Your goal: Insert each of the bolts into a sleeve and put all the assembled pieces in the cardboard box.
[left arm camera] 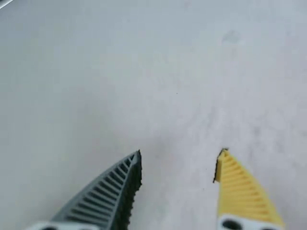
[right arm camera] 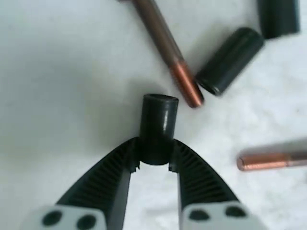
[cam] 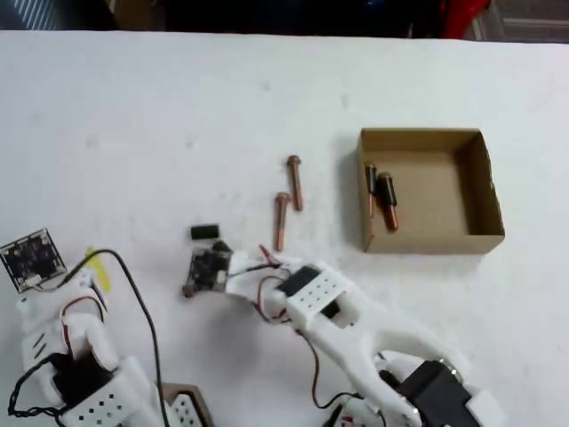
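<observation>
The left arm [cam: 105, 398], lower left, and right arm [cam: 324, 298] were white plastic with dotted housings, black motors, red and black cables. The left gripper [left arm camera: 178, 160] had grey and yellow ribbed fingers; the right gripper [right arm camera: 153, 165], black.

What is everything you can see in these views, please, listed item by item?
Cardboard box: one, brown, right side of table.
Assembled pieces: two, copper bolts in black sleeves, inside the box.
Loose bolts: three, copper, on the table; two beside the box, one by the right gripper.
Sleeves: three, black; two lying near the bolts, one gripped.
Table: one, white.
Left gripper: one, grey and yellow, open over bare table.
Right gripper: one, black, shut on a sleeve.
</observation>
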